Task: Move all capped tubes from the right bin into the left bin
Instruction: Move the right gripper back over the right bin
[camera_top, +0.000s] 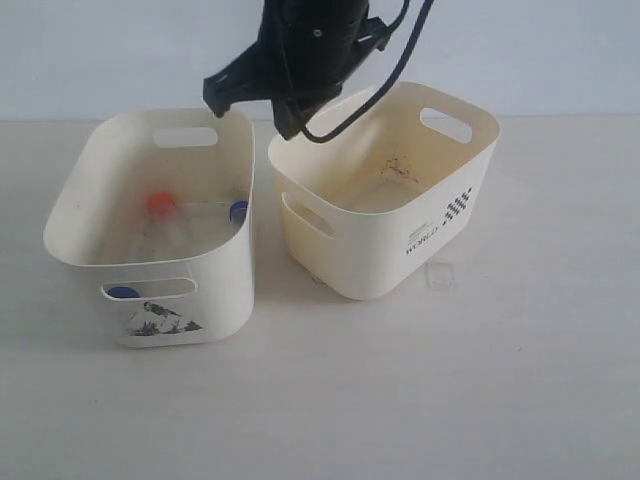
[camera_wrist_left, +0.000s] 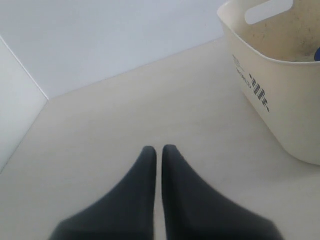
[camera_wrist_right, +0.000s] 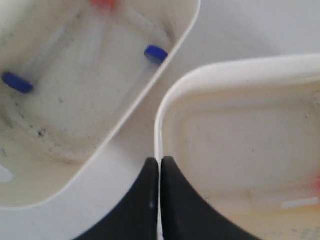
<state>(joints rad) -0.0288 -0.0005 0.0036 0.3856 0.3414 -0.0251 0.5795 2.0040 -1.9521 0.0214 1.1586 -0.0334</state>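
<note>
Three capped tubes (camera_top: 185, 222) lay in the left bin (camera_top: 225, 280), which stood at 9 o'clock of the right bin (camera_top: 380, 260) on the pale table (camera_top: 450, 400), the two tubs close but apart. One tube showed an orange cap (camera_top: 160, 203) near the middle of the floor. A second had a blue cap (camera_top: 238, 210) against the 3 o'clock wall, and a third blue cap (camera_top: 123, 292) showed through the handle slot at 6 o'clock, above the dark bird sticker (camera_top: 160, 318). The right gripper (camera_wrist_right: 160, 162) hung above the bins with its fingers pressed together and nothing between them. In its wrist view the tips sat over the rim of the right bin where the two tubs neared each other. In the exterior view the tubes lay at about 7 o'clock of it, well below and untouched. The right bin showed a yellowish floor with dark specks (camera_top: 398, 165) toward its 12 o'clock wall. A faint reddish smear (camera_wrist_right: 315, 184) beside a pale strip lay on that floor in the right wrist view, too blurred to name. The left gripper (camera_wrist_left: 159, 150) was also closed and empty, over bare table, with the left bin's checkered mark (camera_wrist_left: 260, 92) near it.
</note>
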